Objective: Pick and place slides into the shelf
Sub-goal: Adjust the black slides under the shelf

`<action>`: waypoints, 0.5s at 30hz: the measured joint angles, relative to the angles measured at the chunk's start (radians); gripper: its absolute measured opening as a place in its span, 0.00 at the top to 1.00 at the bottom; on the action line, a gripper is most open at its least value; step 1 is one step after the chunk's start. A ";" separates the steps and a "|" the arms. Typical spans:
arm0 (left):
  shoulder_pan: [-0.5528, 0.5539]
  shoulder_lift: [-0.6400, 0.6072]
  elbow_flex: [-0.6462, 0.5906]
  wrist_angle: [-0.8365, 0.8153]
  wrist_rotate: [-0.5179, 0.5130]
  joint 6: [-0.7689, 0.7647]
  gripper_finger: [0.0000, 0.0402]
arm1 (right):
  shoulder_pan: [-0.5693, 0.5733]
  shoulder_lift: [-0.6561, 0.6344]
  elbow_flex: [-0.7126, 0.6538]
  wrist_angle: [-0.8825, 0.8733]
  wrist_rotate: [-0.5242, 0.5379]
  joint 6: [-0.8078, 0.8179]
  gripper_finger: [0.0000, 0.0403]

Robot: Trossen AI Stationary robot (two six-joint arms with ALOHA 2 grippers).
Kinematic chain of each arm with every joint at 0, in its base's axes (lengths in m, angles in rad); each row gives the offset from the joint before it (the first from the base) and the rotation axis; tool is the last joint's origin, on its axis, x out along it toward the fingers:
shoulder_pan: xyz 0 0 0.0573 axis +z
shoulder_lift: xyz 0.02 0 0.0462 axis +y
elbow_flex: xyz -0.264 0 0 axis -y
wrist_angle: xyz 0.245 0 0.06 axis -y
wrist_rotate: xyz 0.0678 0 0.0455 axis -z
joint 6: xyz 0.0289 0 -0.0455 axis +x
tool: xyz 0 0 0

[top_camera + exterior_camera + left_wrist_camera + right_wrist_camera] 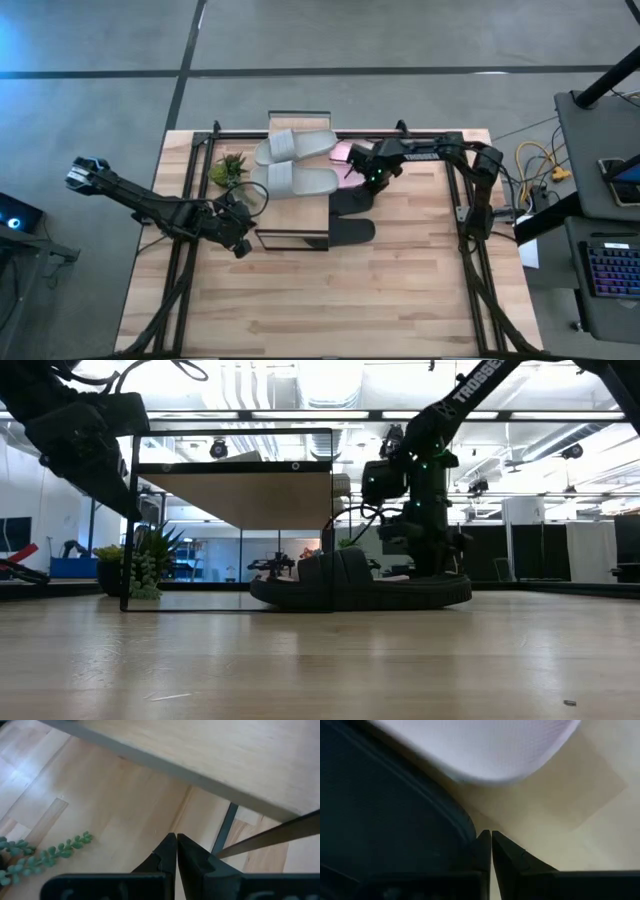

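**Two dark arms, up close**

Both arms are black, built from slim tube links and chunky joints. On the right arm [470,385], white lettering runs along the upper link, and small green lights glow at its wrist block. The left arm [140,200] trails thin black cable. The fingers [172,855] are matte black wedges tapering to points.

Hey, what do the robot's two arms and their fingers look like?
Both arms are dark, jointed tubes. The right arm carries white TROSSEN lettering and small green lights near its wrist. The left arm is plain black. Each gripper ends in two dark, pointed fingers.
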 joint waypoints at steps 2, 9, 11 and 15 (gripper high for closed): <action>0.000 -0.003 0.000 -0.006 0.002 0.000 1.00 | 0.024 0.000 0.000 -0.003 -0.002 0.026 0.98; 0.000 -0.014 0.000 -0.021 0.003 0.001 1.00 | 0.058 -0.001 -0.001 0.066 -0.049 0.129 0.98; 0.000 -0.016 0.000 -0.021 0.003 0.001 1.00 | 0.057 -0.001 -0.001 0.091 -0.054 0.157 0.98; 0.000 -0.018 0.000 -0.025 0.004 0.001 1.00 | 0.058 -0.002 -0.001 0.051 -0.068 0.170 0.98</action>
